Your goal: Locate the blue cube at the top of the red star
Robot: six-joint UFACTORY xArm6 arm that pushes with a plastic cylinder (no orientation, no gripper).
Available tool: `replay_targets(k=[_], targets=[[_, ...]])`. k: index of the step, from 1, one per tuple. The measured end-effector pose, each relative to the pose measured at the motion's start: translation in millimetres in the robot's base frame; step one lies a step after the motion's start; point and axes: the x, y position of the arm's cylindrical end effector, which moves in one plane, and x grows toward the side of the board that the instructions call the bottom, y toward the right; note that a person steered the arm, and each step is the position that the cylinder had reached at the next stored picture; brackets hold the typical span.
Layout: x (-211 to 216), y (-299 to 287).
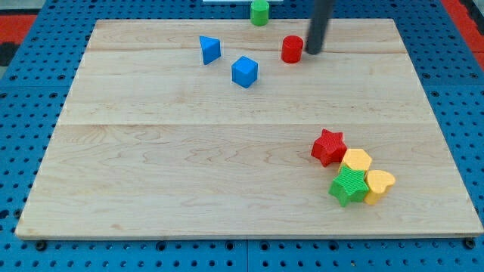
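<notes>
The blue cube point(244, 72) lies on the wooden board in the upper middle of the view. The red star point(329, 146) lies at the lower right, well below and to the right of the cube. My tip point(311, 52) is at the view's top, just right of a red cylinder point(292, 49), and to the right of the blue cube. It touches neither the cube nor the star.
A blue triangular block point(209, 50) lies left of the cube. A green cylinder point(259, 12) stands at the board's top edge. A yellow hexagon point(356, 160), a green star point(349, 186) and a yellow heart point(379, 184) cluster beside the red star.
</notes>
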Motion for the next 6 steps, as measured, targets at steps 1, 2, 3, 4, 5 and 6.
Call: replay_targets(k=[1, 2, 3, 4, 5, 6], targets=[[-6.0, -27.1], [-40.3, -22.8], [7.1, -49.2], [74.7, -51.3], [84.1, -63.5], [84.1, -69.6]])
